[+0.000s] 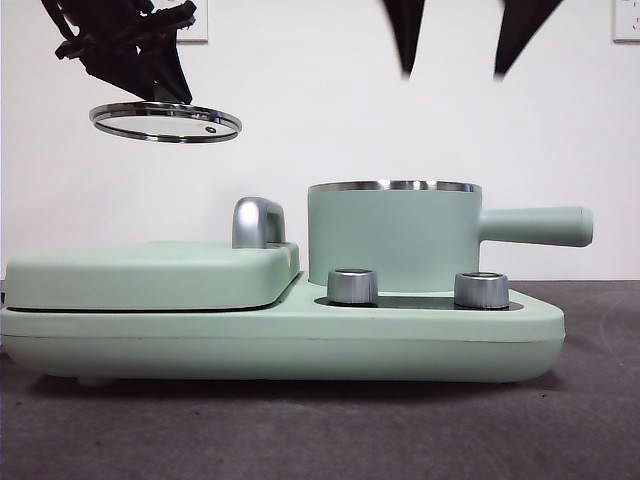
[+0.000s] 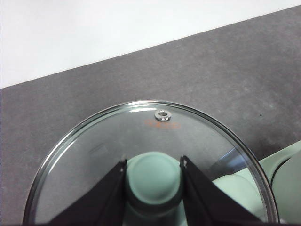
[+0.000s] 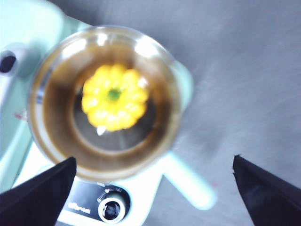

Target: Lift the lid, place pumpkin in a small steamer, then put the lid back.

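Observation:
My left gripper [image 1: 150,85] is shut on the mint-green knob [image 2: 154,178] of the glass lid [image 1: 166,122] and holds it high at the upper left, over the flat cover. The lid's steel rim and vent hole [image 2: 163,115] show in the left wrist view. The small steamer [image 1: 395,238] stands open on the appliance, its handle [image 1: 537,226] pointing right. The yellow pumpkin [image 3: 114,96] lies inside the steamer [image 3: 164,136], seen from above in the right wrist view; the pot wall hides it in the front view. My right gripper [image 1: 460,45] is open and empty, high above the steamer.
The wide mint-green appliance base [image 1: 290,345] carries a flat cover [image 1: 150,272] with a chrome handle [image 1: 257,222] on its left and two silver knobs [image 1: 352,286] in front of the pot. A dark table and a white wall lie behind.

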